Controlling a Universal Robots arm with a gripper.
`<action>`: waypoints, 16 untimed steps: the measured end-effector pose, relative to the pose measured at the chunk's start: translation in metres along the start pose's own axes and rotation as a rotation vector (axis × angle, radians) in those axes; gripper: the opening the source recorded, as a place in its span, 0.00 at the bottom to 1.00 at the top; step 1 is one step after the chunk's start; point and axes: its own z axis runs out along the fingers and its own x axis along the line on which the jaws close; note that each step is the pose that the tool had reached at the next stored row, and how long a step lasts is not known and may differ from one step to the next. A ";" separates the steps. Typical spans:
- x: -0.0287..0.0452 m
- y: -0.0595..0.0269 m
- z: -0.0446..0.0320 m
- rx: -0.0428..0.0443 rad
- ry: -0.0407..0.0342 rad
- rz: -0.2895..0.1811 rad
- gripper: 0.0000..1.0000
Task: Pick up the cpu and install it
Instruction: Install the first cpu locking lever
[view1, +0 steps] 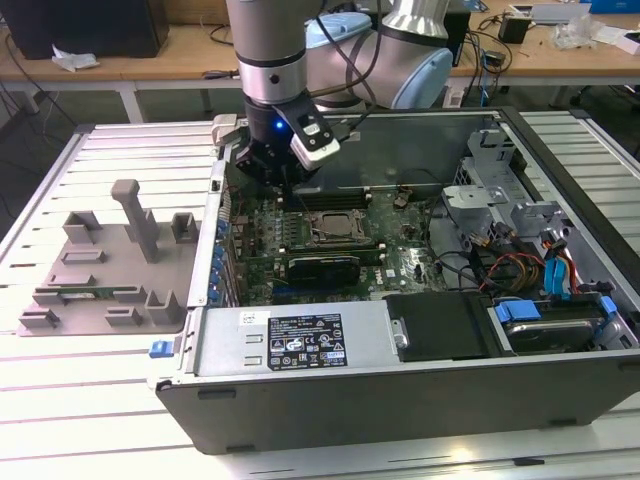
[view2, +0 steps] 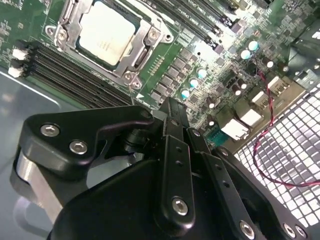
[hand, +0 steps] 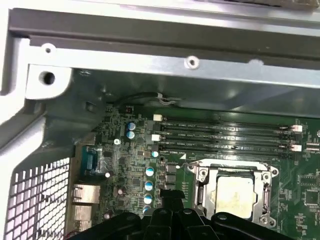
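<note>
Black gripper (view2: 172, 106) close up, fingers clenched together on nothing, hovering above motherboard (view2: 220, 55) beside socket frame (view2: 141, 49), cpu (view2: 106, 32) seated inside frame, frame partly cut off in second wrist view.

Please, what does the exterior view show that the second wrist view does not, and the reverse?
The exterior view adds the grey fixture tray on the slatted table, beside the open computer case. The second wrist view adds the cpu lying in its socket frame, and a perforated case wall. Both share the end effector, shut, above the motherboard.
</note>
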 end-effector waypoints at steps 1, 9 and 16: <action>0.0005 0.0000 0.0000 -0.0168 -0.0012 0.001 0.11; 0.0043 0.0003 0.0006 -0.0855 -0.0061 0.003 0.11; 0.0055 0.0004 0.0012 -0.1446 -0.0104 0.005 0.11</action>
